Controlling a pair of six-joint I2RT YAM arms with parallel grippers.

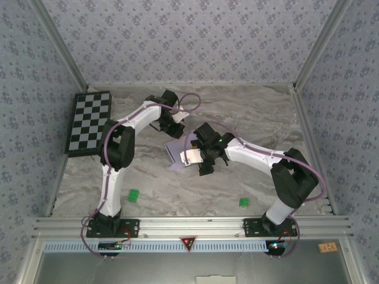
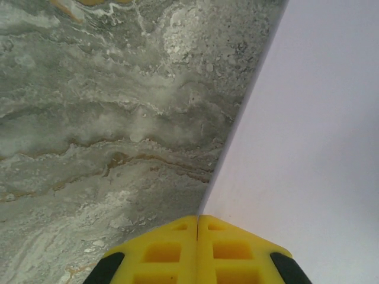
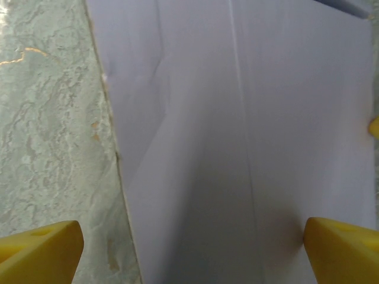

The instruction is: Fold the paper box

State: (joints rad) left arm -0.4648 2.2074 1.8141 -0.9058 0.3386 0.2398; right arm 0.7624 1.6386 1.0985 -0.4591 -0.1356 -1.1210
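paper box lavender, on marbled table | left gripper pinched tight on paper box edge | right gripper spread wide, over paper box

1. Box: thin matt card, smooth, faintly creased
2. Table: marble-look top, grey-veined, slight sheen
3. Fingers: yellow moulded plastic, matt
4. Rail: ribbed bare metal, dull shine
5. Walls: patterned, matt; paper or cloth, cannot tell

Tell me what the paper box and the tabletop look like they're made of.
The paper box: thin card, matte pale lavender, showing soft creases and a crisp cut edge. The tabletop: looks like grey marble with white and rusty veins, possibly a printed laminate.
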